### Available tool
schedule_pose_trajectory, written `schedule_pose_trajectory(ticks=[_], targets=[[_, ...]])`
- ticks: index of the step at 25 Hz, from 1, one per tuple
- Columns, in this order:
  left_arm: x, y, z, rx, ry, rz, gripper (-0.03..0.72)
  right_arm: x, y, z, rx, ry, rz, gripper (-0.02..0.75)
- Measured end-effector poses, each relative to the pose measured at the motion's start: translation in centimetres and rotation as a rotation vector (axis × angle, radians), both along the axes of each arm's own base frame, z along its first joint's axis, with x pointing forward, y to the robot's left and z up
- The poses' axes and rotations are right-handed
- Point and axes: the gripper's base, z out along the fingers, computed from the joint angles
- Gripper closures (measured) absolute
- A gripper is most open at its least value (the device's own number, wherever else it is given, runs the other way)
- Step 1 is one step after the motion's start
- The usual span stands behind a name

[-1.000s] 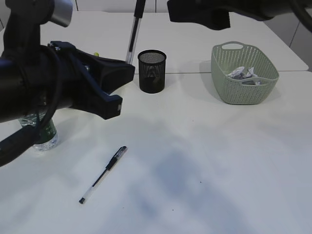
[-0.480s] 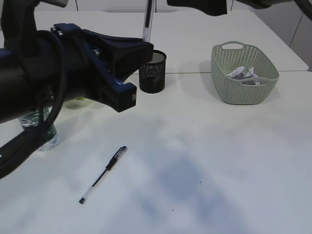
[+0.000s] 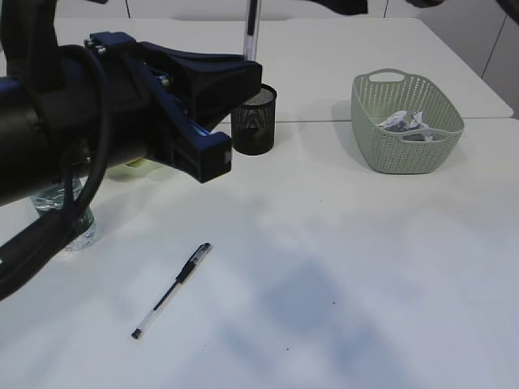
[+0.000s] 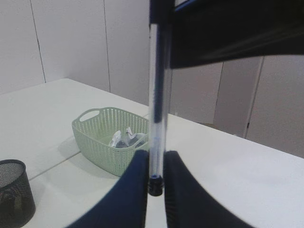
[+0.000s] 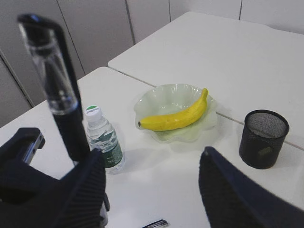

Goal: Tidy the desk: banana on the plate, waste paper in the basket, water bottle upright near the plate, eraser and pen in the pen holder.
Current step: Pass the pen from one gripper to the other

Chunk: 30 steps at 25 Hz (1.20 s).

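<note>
The left gripper (image 4: 155, 183) has its jaws closed narrow on a clear-barrelled pen (image 4: 156, 95), which stands upright between them; in the exterior view that held pen (image 3: 251, 28) is high in the air in front of the black mesh pen holder (image 3: 254, 120). The right gripper (image 5: 149, 187) shows its jaws standing wide with nothing between them, though the same upright pen appears close beside its left finger in the right wrist view. A 2nd pen (image 3: 171, 290) lies flat on the white tabletop (image 3: 365, 267), well apart from the holder, toward the near edge. The banana (image 5: 175, 117) rests on the pale green plate (image 5: 209, 124), and the water bottle (image 5: 104, 139) stands upright near that plate. Crumpled waste paper (image 3: 404, 121) sits inside the green basket (image 3: 405, 154) at the right side of the tabletop. I cannot tell whether an eraser is inside the pen holder.
</note>
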Motion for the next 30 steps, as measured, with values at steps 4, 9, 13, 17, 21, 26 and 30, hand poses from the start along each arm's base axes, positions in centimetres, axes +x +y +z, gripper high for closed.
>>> schedule_pose_trajectory(ticks=[4, 9, 13, 17, 21, 26, 30], targets=[[0.0, 0.0, 0.1, -0.009, -0.002, 0.000, 0.650, 0.0, 0.1, 0.1, 0.006, -0.010, 0.014, 0.277], [-0.1, -0.1, 0.2, -0.021, -0.005, -0.013, 0.650, 0.2, 0.2, 0.0, 0.009, -0.013, 0.013, 0.277], [0.0, -0.2, 0.1, -0.026, -0.006, -0.017, 0.650, 0.2, 0.3, 0.0, 0.008, -0.016, 0.014, 0.276], [0.1, -0.1, 0.1, -0.024, -0.009, -0.014, 0.650, 0.1, 0.3, -0.2, -0.012, -0.012, 0.027, 0.277], [0.7, 0.4, 0.1, -0.017, -0.016, 0.014, 0.650, -0.1, 0.3, -0.5, -0.044, 0.018, 0.050, 0.277], [1.2, 1.0, 0.1, -0.017, -0.016, 0.043, 0.650, -0.4, 0.4, -0.9, -0.064, 0.052, 0.071, 0.276], [1.4, 0.9, -0.1, -0.010, -0.014, 0.045, 0.650, -0.5, 0.5, -0.8, -0.038, 0.059, 0.084, 0.276]])
